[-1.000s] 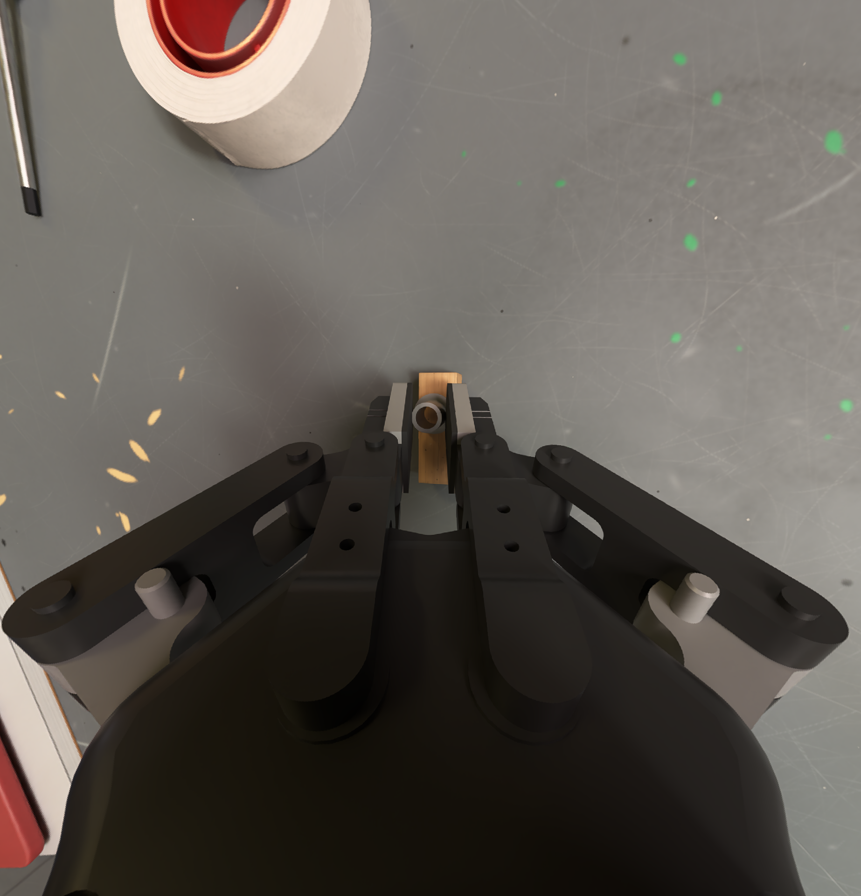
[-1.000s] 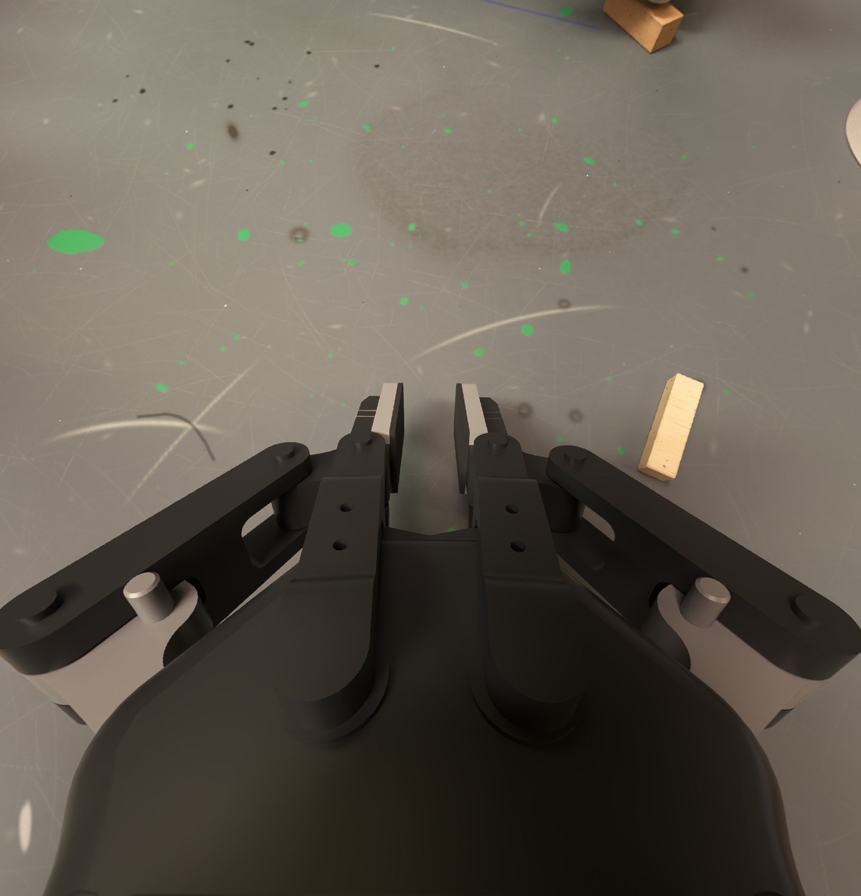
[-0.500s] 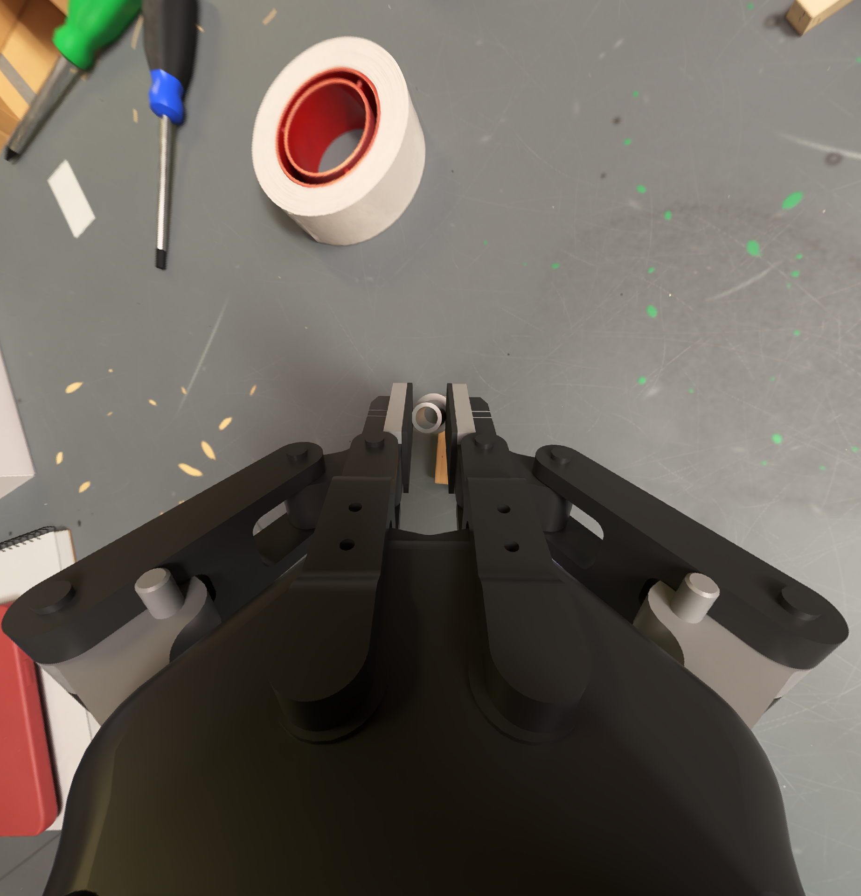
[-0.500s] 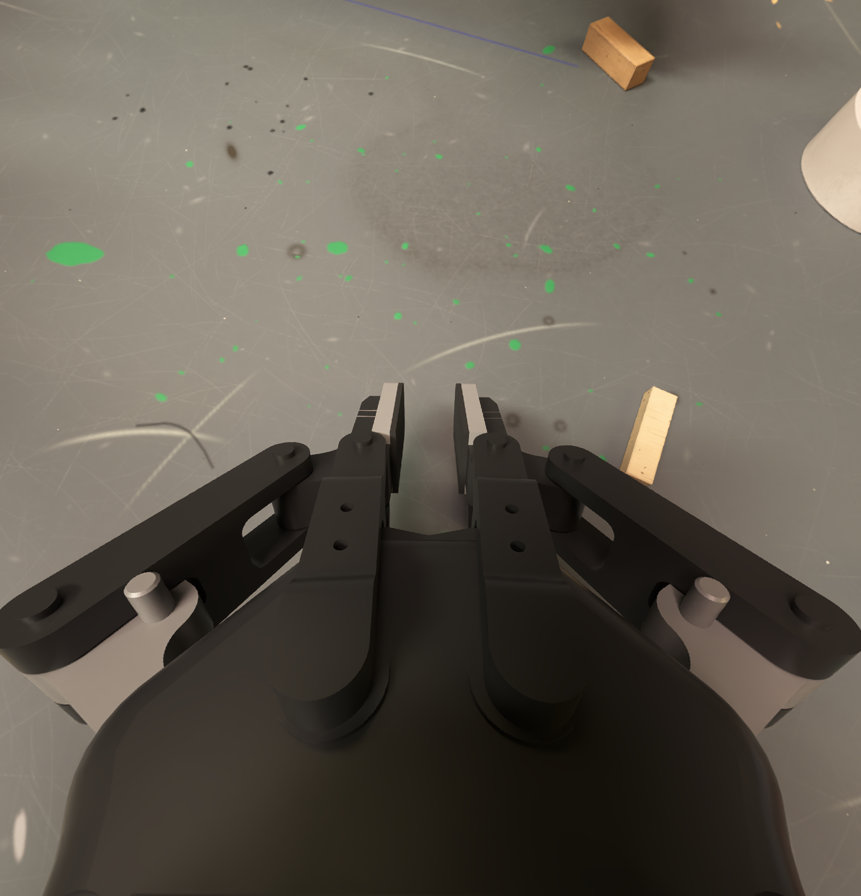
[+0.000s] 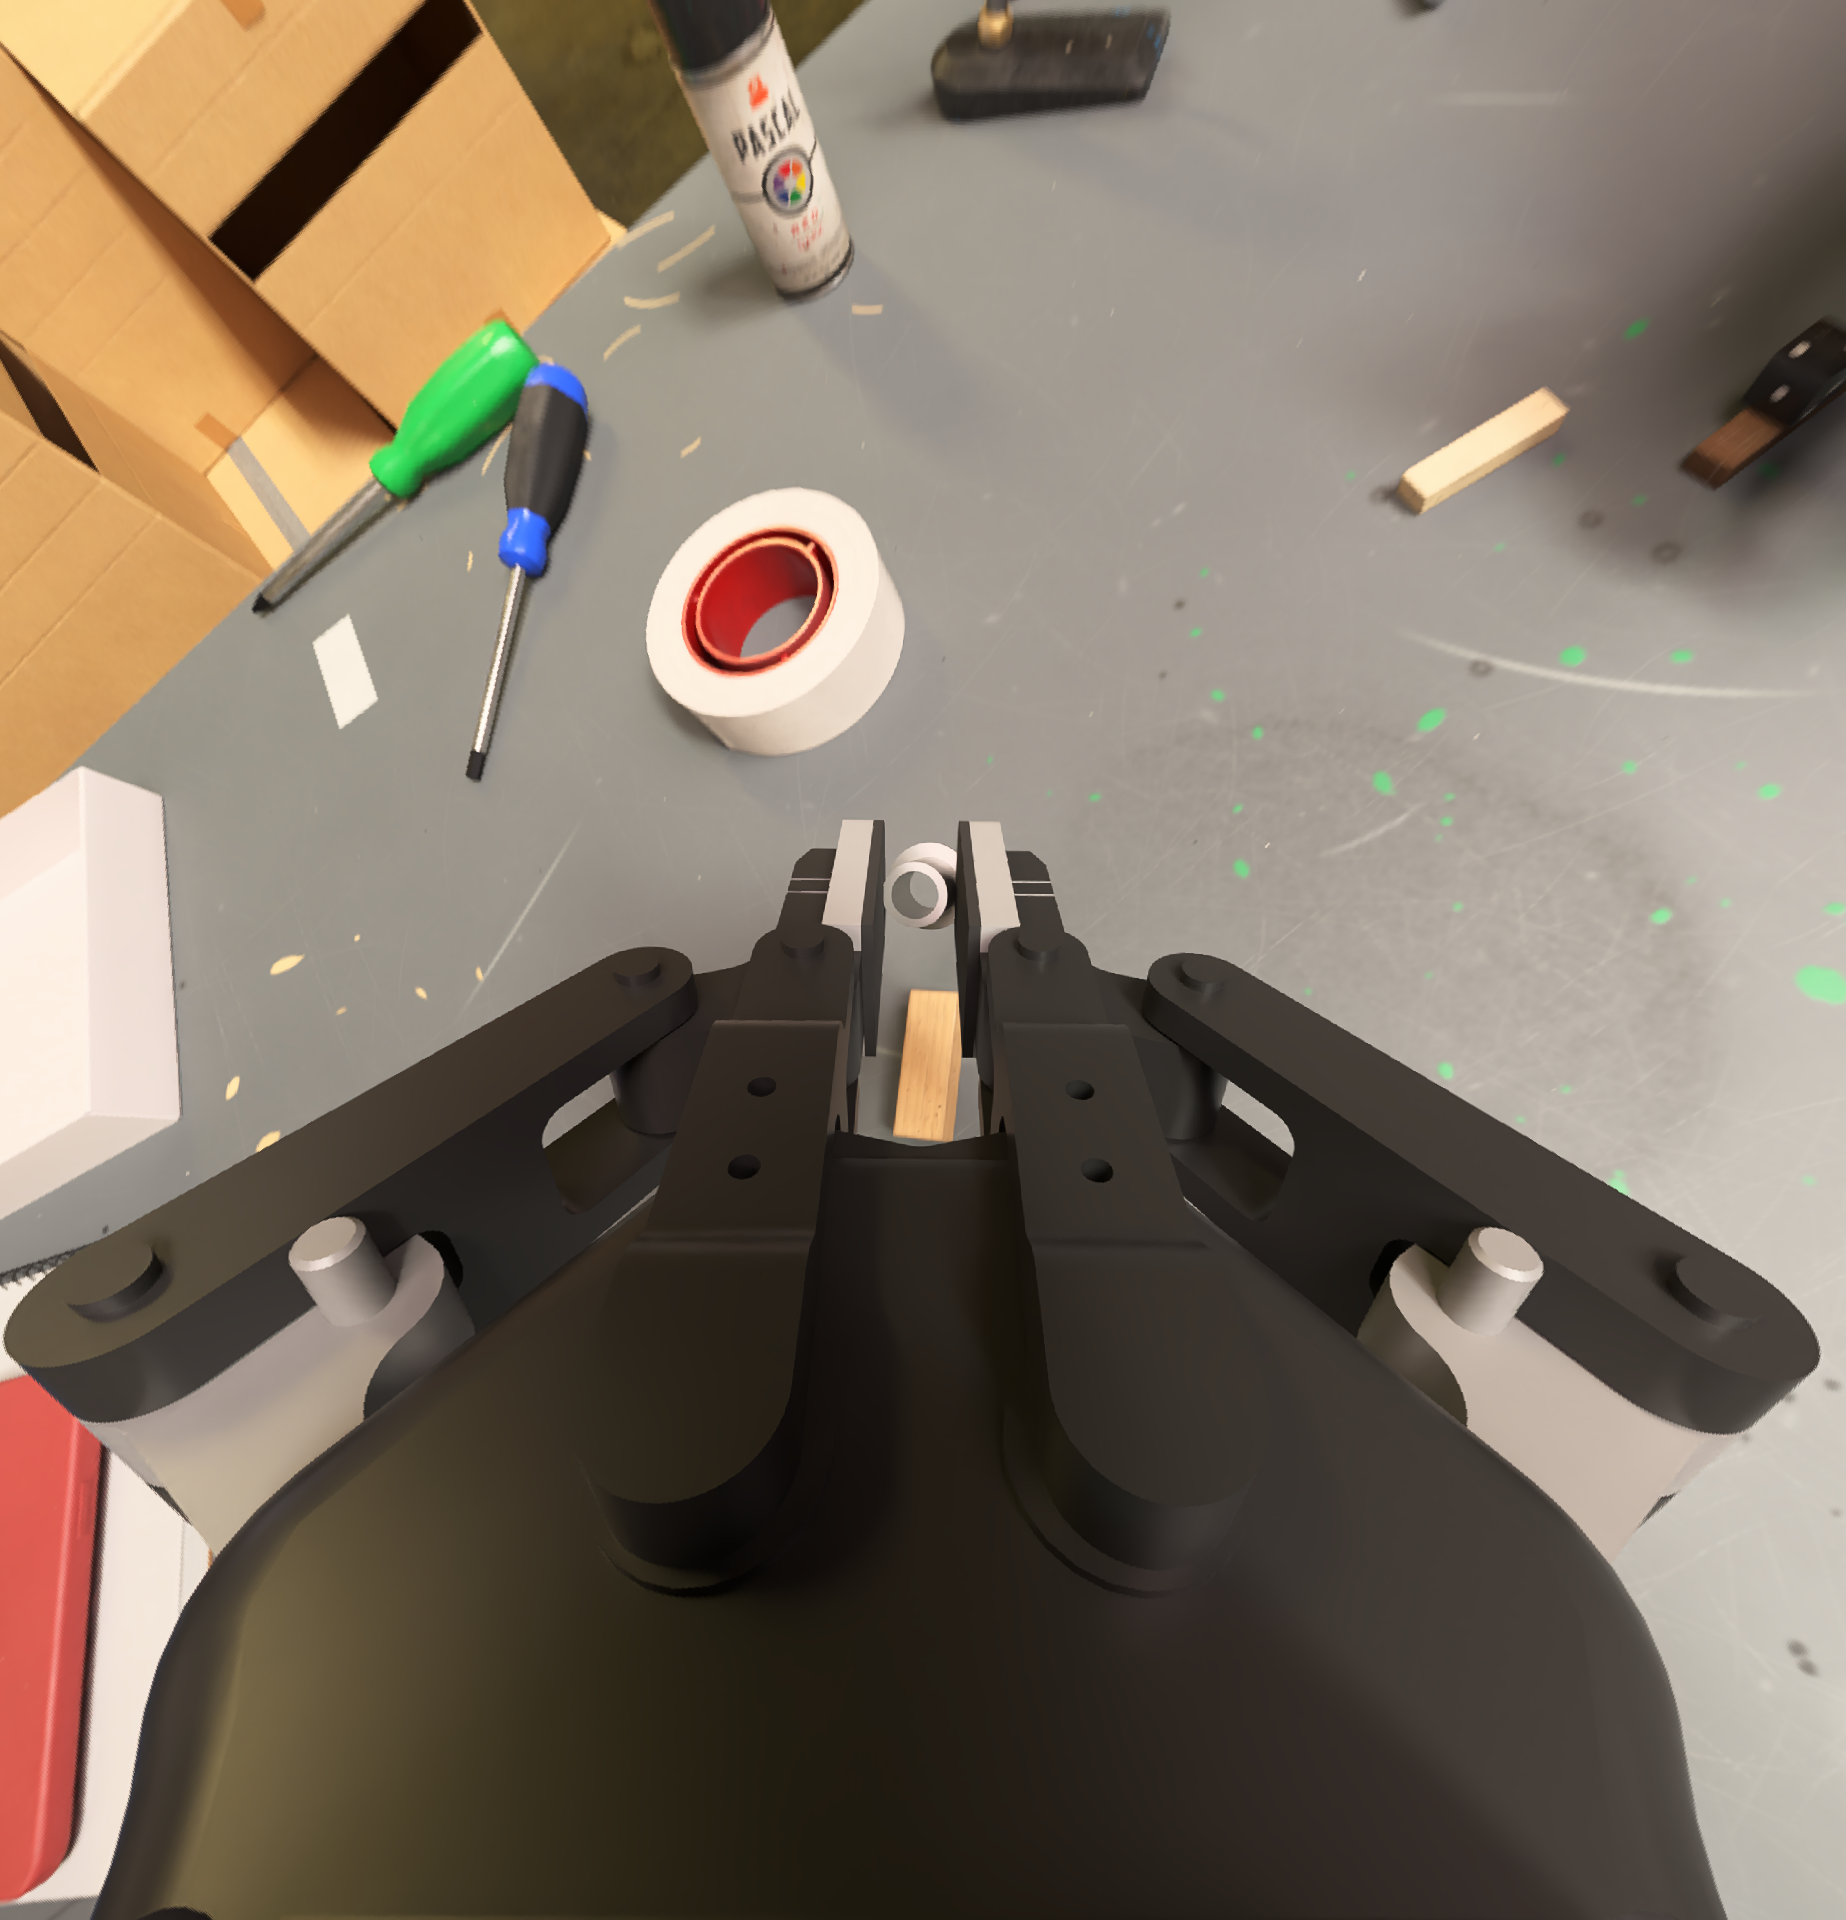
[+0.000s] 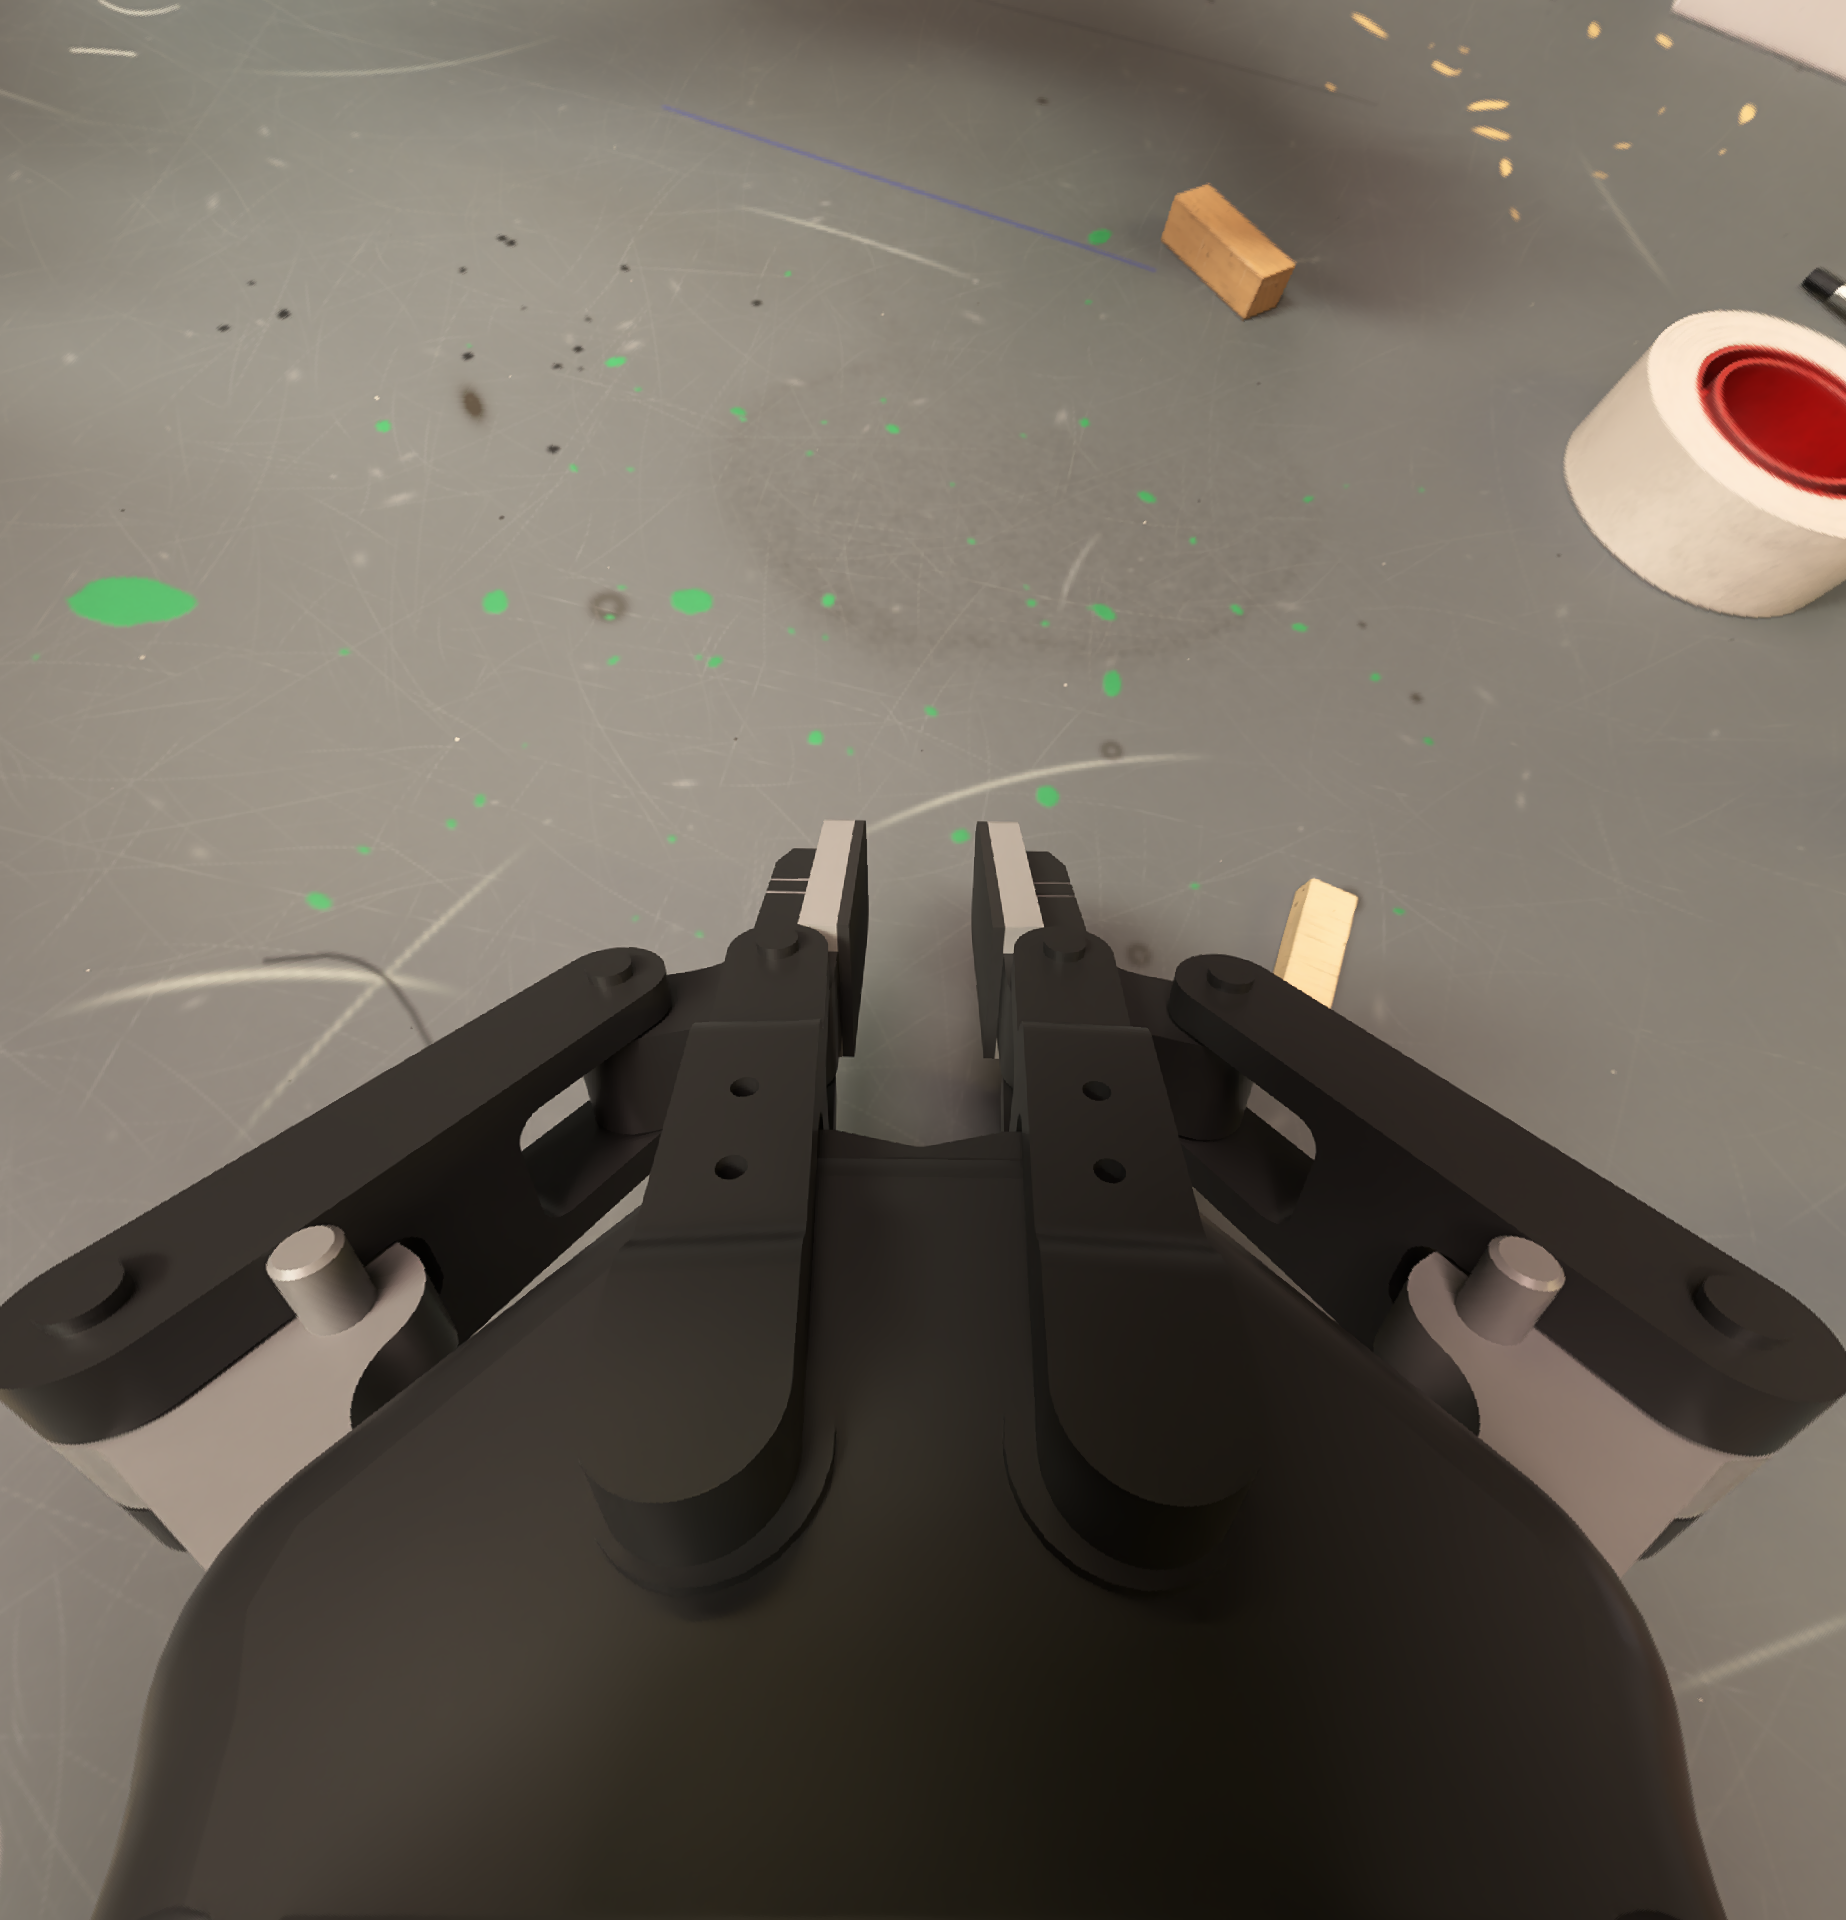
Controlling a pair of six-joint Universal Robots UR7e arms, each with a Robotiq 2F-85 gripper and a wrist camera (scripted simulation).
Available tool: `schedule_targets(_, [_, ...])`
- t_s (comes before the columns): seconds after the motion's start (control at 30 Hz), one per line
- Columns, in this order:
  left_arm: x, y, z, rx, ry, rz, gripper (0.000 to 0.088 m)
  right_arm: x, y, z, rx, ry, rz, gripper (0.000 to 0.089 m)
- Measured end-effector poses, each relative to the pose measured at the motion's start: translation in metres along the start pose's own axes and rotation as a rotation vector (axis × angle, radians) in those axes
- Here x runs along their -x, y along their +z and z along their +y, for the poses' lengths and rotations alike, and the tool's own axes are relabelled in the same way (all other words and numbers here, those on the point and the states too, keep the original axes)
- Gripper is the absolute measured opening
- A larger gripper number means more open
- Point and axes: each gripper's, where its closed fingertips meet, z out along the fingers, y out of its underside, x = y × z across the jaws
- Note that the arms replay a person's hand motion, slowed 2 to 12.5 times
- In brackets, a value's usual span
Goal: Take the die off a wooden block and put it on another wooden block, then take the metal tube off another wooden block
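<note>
We held the metal tube [image 5: 921, 885] across its round wall between our left fingers [image 5: 854, 871], nearly closed, lifted clear above its wooden block [image 5: 926, 1062] on the counter [image 5: 1210, 416]; it looked light, rigid and slippery, likely to roll if released. Our right fingers [image 6: 1007, 878], slightly parted, held nothing, well apart from that block.
</note>
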Motion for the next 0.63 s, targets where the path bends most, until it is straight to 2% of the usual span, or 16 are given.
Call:
schedule_targets(0.33, [-0.018, -0.021, -0.040, -0.174, -0.024, 0.049, 0.0124, -0.009, -0.008, -0.013, -0.056, -0.034, 0.079, 0.0183])
schedule_targets(0.63, [-0.048, -0.034, -0.081, -0.366, -0.089, 0.171, 0.0124, -0.020, -0.016, -0.027, -0.147, -0.039, 0.161, 0.0188])
